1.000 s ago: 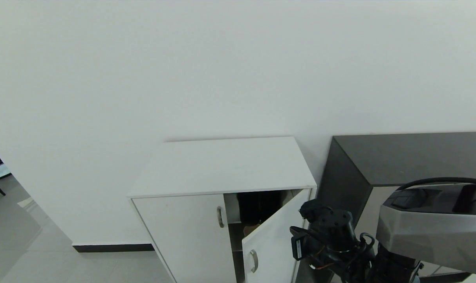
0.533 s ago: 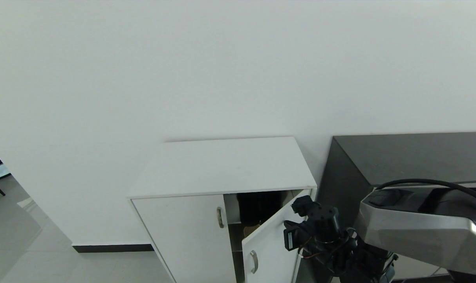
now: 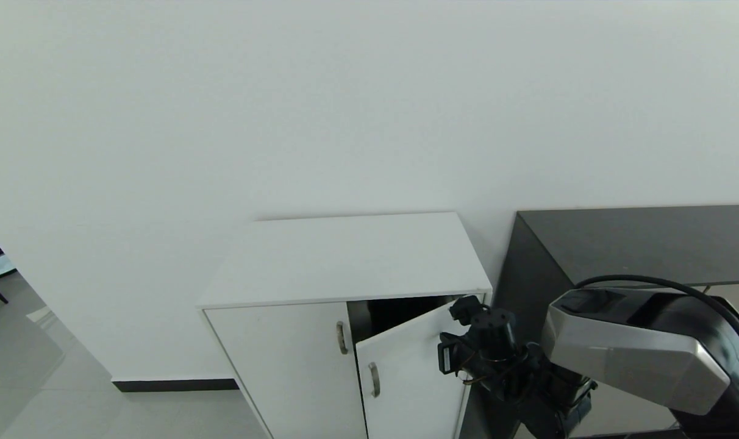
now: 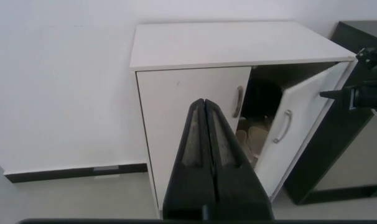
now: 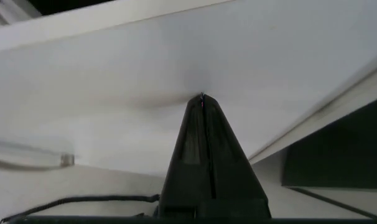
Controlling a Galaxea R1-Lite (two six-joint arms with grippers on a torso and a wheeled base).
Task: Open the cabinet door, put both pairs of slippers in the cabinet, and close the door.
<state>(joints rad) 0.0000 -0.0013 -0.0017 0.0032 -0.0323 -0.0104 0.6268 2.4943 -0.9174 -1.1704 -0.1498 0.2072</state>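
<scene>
Both pairs of jaws are pressed closed with nothing between them. The right gripper [image 5: 202, 102] has its tip against the outer face of the right door [image 3: 409, 372], near that door's upper corner, at the lower centre-right of the head view. The left gripper [image 4: 204, 118] hangs well apart from the white cabinet [image 3: 345, 262], facing its front. The cabinet stands against the wall at the lower centre of the head view, just beside a dark sideboard [image 3: 619, 244]. Its left door [image 3: 278, 360] is shut and its right door is ajar. Through the gap, pale slippers [image 4: 254, 137] lie inside.
</scene>
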